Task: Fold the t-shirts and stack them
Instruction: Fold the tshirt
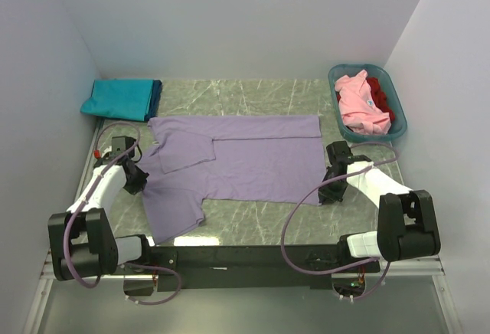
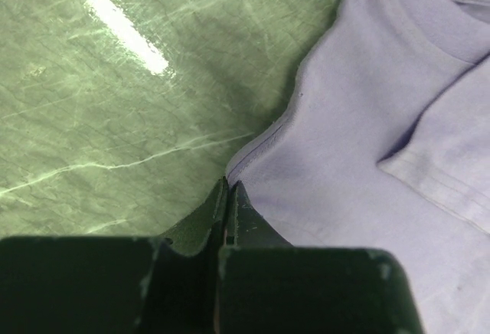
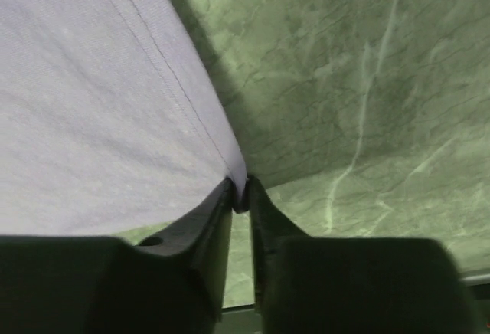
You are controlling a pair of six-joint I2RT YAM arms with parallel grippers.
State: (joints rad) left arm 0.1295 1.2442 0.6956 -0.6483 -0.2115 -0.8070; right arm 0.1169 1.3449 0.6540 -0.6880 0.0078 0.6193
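Observation:
A large lavender t-shirt (image 1: 253, 158) lies spread on the green marble table (image 1: 268, 223), with its far-left sleeve folded in over the chest. My left gripper (image 1: 138, 177) is at the shirt's left edge. In the left wrist view the gripper (image 2: 230, 187) is shut, pinching the shirt's seamed edge (image 2: 260, 146) at its tips. My right gripper (image 1: 329, 190) is at the shirt's near right corner. In the right wrist view it (image 3: 240, 196) is closing on the hem corner (image 3: 222, 150), a little above the table.
A folded teal t-shirt (image 1: 119, 98) lies on a dark blue one (image 1: 157, 96) at the back left. A teal-blue plastic basket (image 1: 398, 112) at the back right holds a pink shirt (image 1: 360, 108) and a red one (image 1: 380, 93). Grey walls stand close on both sides.

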